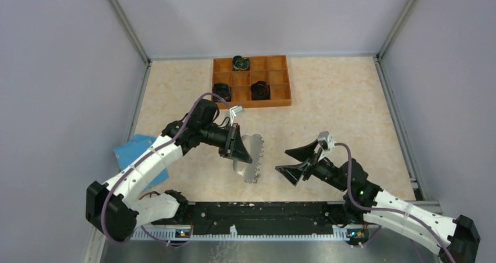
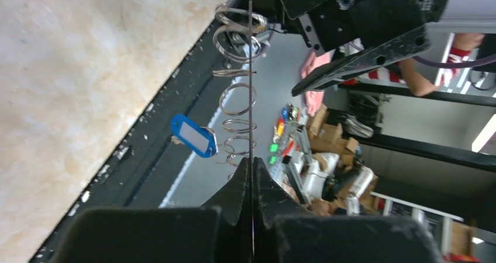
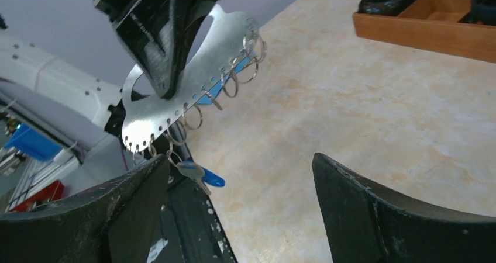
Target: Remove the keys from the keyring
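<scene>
Closest to the left wrist lens, the left end effector has its fingers pressed together on the keyring, a flat grey plate seen edge-on from there. It grips the plate on the side away from the notched rim. That hold lifts the plate clear of the worktop and turns its row of small split rings outward, toward the other arm, probably so that they hang free and within reach. The keys dangle from a ring near one end of that row: a small silver key with a separate blue label tag. Further right, the right end effector is spread wide and holds nothing. It sits near the rim but apart from it, fingers facing the rings, apparently placed to close on the hanging key while the left arm steadies the plate.
</scene>
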